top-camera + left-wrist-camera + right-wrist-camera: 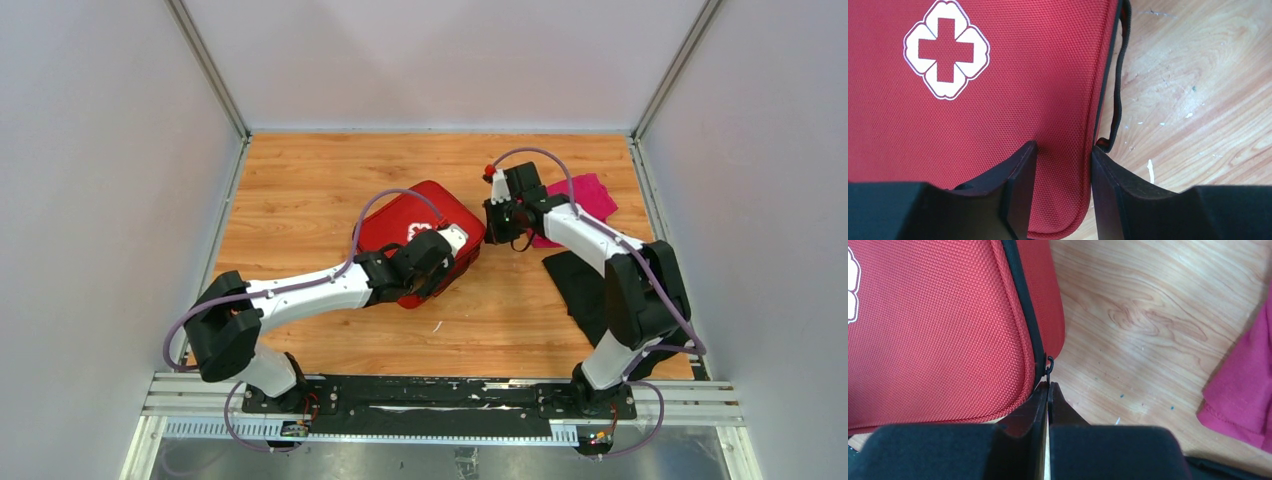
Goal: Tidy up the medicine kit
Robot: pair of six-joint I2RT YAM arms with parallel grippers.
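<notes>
Woven red kit (1013, 90) on the wooden bench (1198, 75); left claw (1062, 146) spread astride its rounded edge, right claw (1048, 384) clenched on the black zip pull (1049, 365).

I see the medicine kit (400, 215) in red woven fabric. Its emblem (946, 48) is a white four-lobed badge with a red cross inside, and its zip edging (1025, 320) and zip pull (1049, 367) are black. The bench (320, 170) is orange-brown wood grain with pale flecks. At the far right I see a magenta cloth (592, 195), with a black cloth (578, 280) nearer. My left claw (1063, 155) and right claw (1048, 390) are both black.
</notes>
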